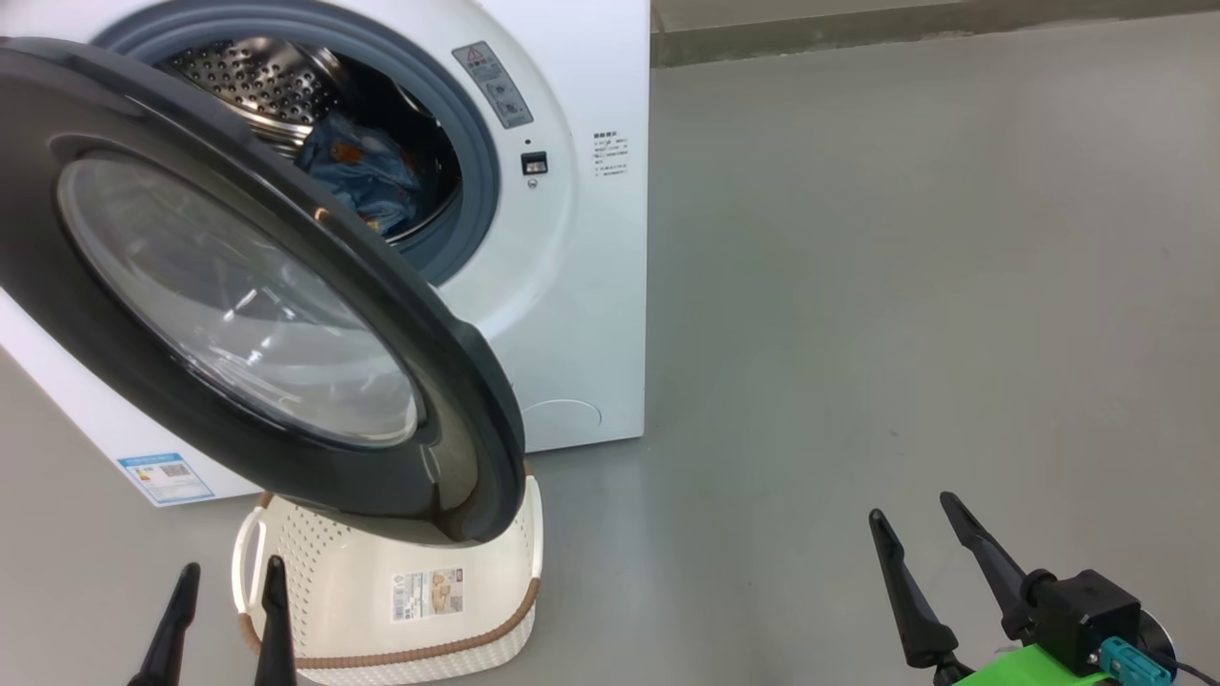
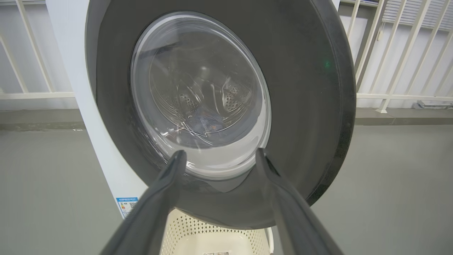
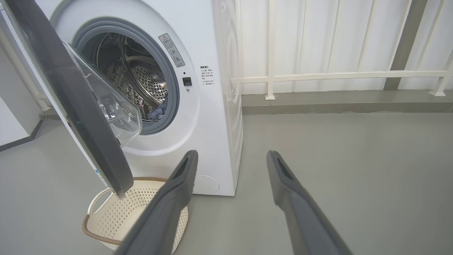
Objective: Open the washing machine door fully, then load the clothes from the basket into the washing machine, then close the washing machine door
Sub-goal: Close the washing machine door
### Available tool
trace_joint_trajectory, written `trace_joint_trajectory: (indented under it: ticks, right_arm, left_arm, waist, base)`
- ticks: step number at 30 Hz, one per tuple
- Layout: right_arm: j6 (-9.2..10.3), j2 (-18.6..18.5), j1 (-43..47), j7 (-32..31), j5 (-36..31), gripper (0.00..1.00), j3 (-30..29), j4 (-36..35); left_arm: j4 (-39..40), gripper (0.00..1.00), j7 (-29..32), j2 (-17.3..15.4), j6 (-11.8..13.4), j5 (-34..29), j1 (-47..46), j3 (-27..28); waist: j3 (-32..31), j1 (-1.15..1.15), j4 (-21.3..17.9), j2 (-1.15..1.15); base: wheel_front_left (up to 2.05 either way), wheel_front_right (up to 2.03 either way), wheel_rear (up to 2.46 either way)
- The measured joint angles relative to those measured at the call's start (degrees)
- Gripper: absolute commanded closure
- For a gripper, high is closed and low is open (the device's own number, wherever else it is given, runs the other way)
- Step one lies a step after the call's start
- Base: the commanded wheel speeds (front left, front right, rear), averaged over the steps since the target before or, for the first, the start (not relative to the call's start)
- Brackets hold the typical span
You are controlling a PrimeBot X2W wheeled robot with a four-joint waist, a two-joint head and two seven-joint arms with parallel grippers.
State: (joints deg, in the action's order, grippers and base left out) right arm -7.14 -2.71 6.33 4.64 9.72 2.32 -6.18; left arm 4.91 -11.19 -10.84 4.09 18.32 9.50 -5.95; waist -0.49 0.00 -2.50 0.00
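Observation:
The washing machine [image 1: 581,286] stands at the upper left, its drum open. The washing machine door [image 1: 448,362] hangs partly open, swung out towards me over the basket [image 1: 324,562]. Light-blue clothes [image 1: 367,176] lie inside the drum. The basket floor shows a label and no fabric. My left gripper [image 1: 233,567] is open, held up in front of the door; in its wrist view the left gripper [image 2: 220,152] points at the door glass [image 2: 198,88]. My right gripper [image 1: 910,507] is open over bare floor to the right; the right gripper [image 3: 231,154] faces the machine's right front corner.
Grey floor [image 1: 905,238] spreads wide to the right of the machine. A white railing [image 3: 336,75] and a low kerb run behind it. The swung-out door overhangs the rear half of the basket [image 3: 120,216].

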Motion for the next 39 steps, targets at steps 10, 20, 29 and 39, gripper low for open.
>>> trace_joint_trajectory:
  ticks: [10, 20, 29, 39]
  right_arm:
    - [0.00, 0.03, 0.93, -0.54, -1.07, 0.00, -0.55, -0.49]
    - [0.00, 0.04, 0.93, -0.60, -1.07, 0.51, -0.51, -0.63]
    - [0.00, 0.05, 0.93, -1.11, -1.04, 1.00, -0.45, -0.62]
    - [0.00, 0.05, 0.78, -1.30, -0.15, 1.00, 0.12, -0.20]
  left_arm:
    - [-0.34, 0.00, -0.48, 0.32, 1.23, -0.66, 0.90, -0.36]
    - [-0.83, 0.00, -0.52, 0.48, 1.98, -0.66, 0.90, -0.55]
    - [-0.80, 0.00, -0.58, 0.43, 2.27, -0.70, 0.89, -0.99]
    - [-0.81, 0.00, -0.81, 0.16, 2.31, -0.70, 0.83, -1.49]
  waist:
    - [-0.15, 0.00, 0.47, 0.00]
    - [0.05, 0.00, 0.47, 0.00]
    - [0.36, 0.00, 0.59, 0.00]
    - [0.97, 0.00, 0.96, 0.00]
  base:
    - [0.00, 0.00, 0.00]
    - [0.00, 0.00, 0.00]
    - [0.00, 0.00, 0.00]
    - [0.00, 0.00, 0.00]
